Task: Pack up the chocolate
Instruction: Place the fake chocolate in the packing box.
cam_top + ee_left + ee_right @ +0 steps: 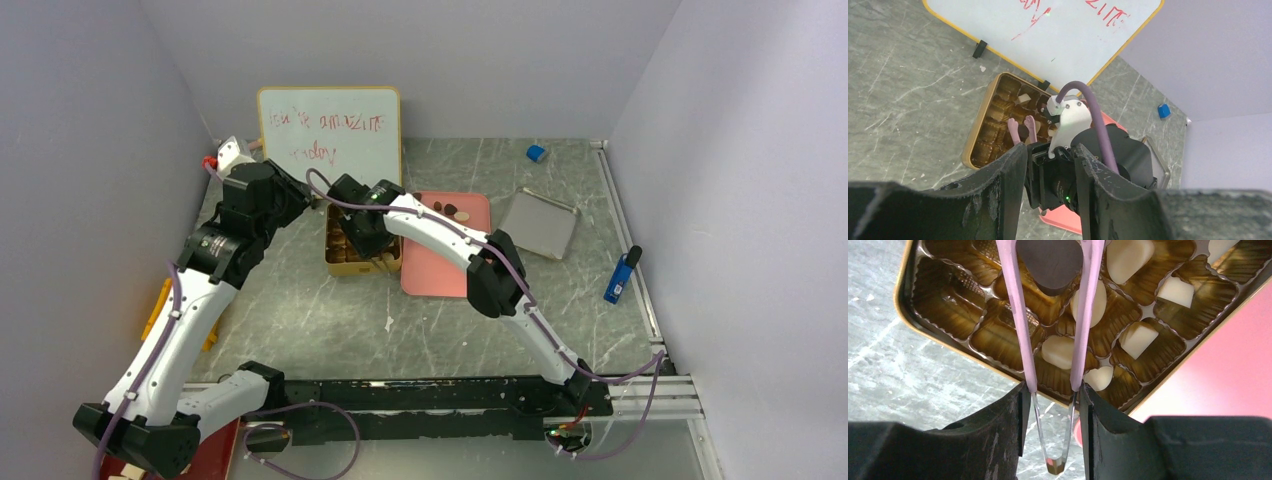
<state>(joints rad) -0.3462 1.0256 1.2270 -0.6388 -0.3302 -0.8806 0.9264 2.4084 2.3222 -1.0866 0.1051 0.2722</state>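
right wrist view: this one shows the action best, looking straight down the tool into the box
right gripper (1053, 390): jaws pinched in on the pink tongs (1015, 315), one finger on each arm near the hinge end. Squeezing there is what closes the tips
dark chocolate (1050, 265): caught between the two tong arms out at the far end, over the gold box (943, 285). It sits above an empty cell roughly mid-tray, and I can't tell if it's touching the liner yet
why tongs: my guess is the cells are too small and tight for the robot's fat fingers, and slim tips can drop a piece in without bumping its neighbours
which way it points: it looks heart-ish, with the tapered end aimed back toward the gripper and the broad end away
long axis: seems to run along the tongs, so the grip is across its width. The far end is cut off by the frame though, so I'm not sure
neighbours: pale pieces (1058, 351) already fill the cells just right of the tongs
left gripper (1050, 150): jaws partly apart with nothing between them, hanging back by the box's far-left side, probably just staying out of the way
leftovers: a few loose pieces (452, 211) wait on the pink tray (440, 270) right beside the box, so packing looks partway done
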